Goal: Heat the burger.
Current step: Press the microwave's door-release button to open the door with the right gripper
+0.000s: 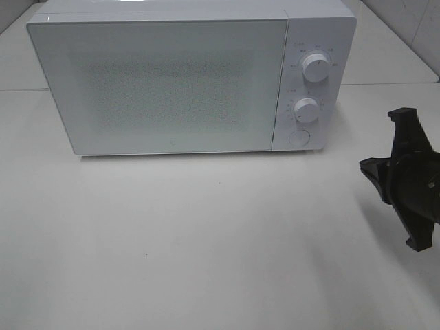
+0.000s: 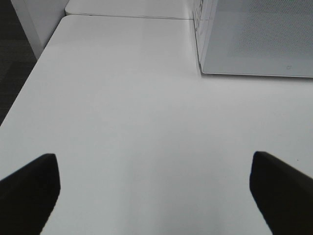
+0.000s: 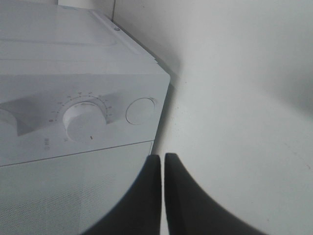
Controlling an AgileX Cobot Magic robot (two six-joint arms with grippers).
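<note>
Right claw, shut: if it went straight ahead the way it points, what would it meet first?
Most likely the microwave, at the edge of its front beside the round button. The right claw lines up almost exactly with that edge, so it might slip past over the table; depth is unclear.

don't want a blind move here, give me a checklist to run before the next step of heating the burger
1. microwave door shut flush: ok
2. burger located: cannot tell, it is in no view and the frosted door hides the inside
3. left hand open and empty: ok
4. right hand shut and empty: ok
5. right hand on the round button: not ok, apart from it
</note>
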